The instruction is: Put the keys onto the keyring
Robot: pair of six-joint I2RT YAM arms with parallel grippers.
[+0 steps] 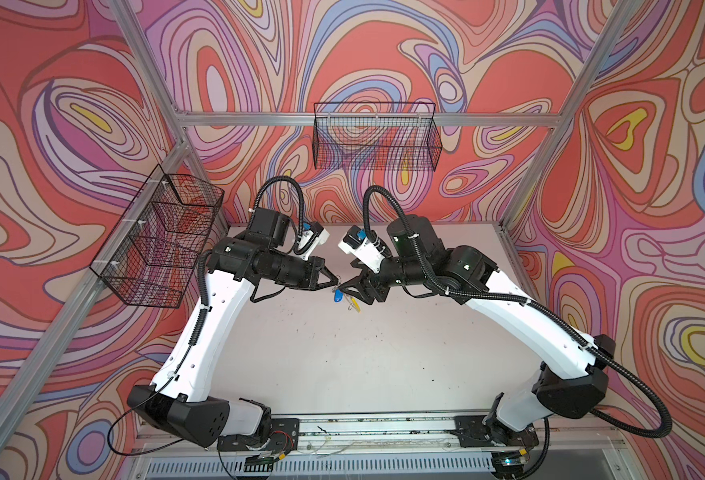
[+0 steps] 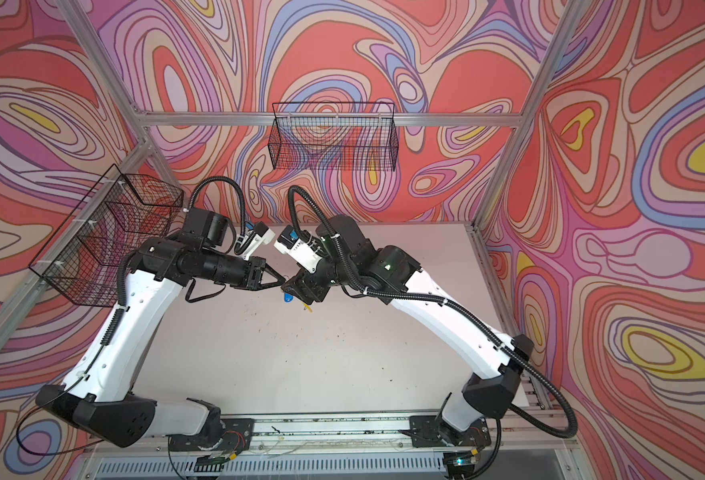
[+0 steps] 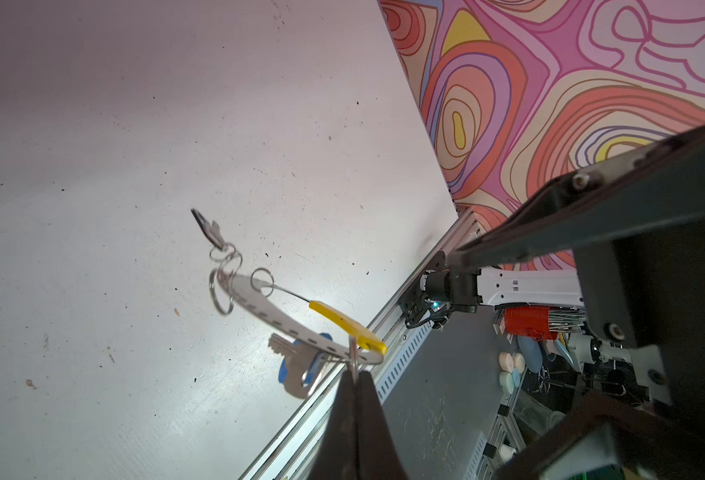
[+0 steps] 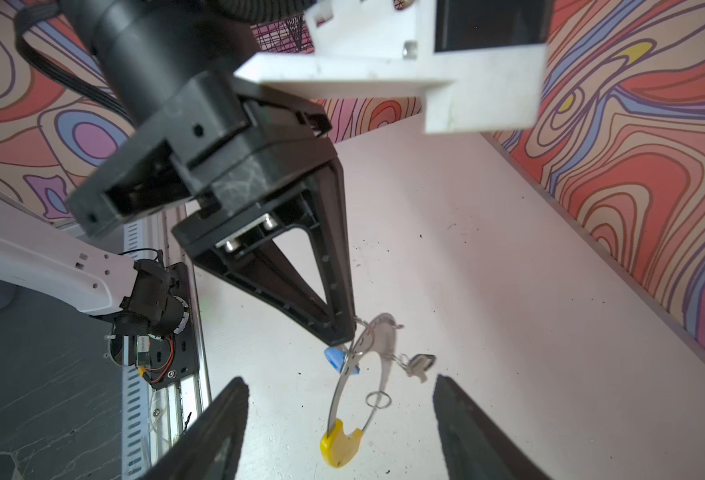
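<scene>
1. Swirled red and pink walls [image 1: 93, 124] box in a scuffed white table [image 1: 342, 365]. A wire basket [image 1: 157, 237] hangs at 9 o'clock, well away from the work.
2. My left gripper [image 3: 357, 380] is clamped tight on a thin wire ring [image 3: 354, 353] threaded on the keyring [image 3: 284, 322]. So the hoop dangles clear of the table, toward 12 o'clock from its middle.
3. My blue-tagged key [image 3: 296, 365] hangs just under the hoop near the yellow segment [image 3: 346, 326]. The black-tagged key [image 3: 207, 226] dangles from small rings [image 3: 226, 257] at the far end. Both look threaded, though I cannot confirm every link.
4. At 3 o'clock of that pinch, my right gripper [image 4: 340, 380] stands wide apart and holds nothing. Its fingers sit either side of the hoop and do not touch it.
5. To finish cleanly, I judge the right gripper should close on the hanging keyring and keys. The left gripper should open once the right one has hold, then grip anew, and then I'd check that both keys swing freely.
</scene>
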